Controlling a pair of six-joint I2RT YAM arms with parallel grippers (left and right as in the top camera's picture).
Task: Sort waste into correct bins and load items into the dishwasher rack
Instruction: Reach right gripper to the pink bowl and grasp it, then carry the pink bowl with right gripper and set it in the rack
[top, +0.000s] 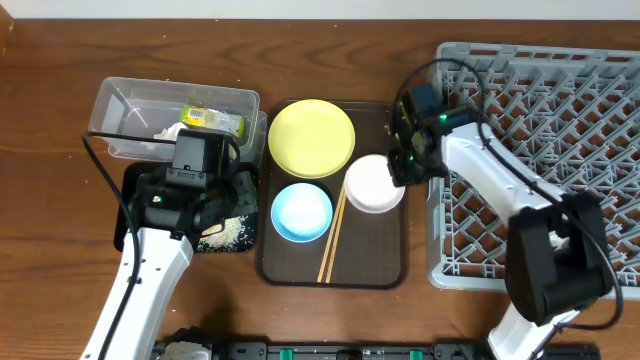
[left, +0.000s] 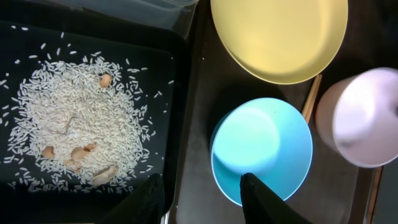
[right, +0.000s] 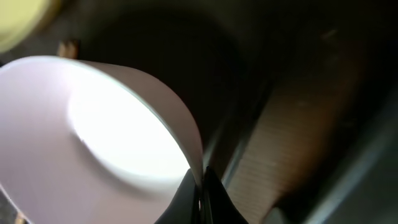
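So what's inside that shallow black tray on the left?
The black tray holds a spread of loose white rice with a few tan scraps mixed in. From overhead the left arm covers much of it, and anything beneath the rice is hidden.

left arm (top: 150, 270): a white-shelled link slanting up from the near edge, ending in a black wrist block.
left pincer (left: 202, 202): two dark fingers (left: 261, 199) partly open (only their tips show).
right arm (top: 490, 180): white and black, bent at the elbow, reaching leftward.
right pincer (right: 200, 186): fingers pressed close together, nipping the thin rim of a round white bowl (right: 93, 137).
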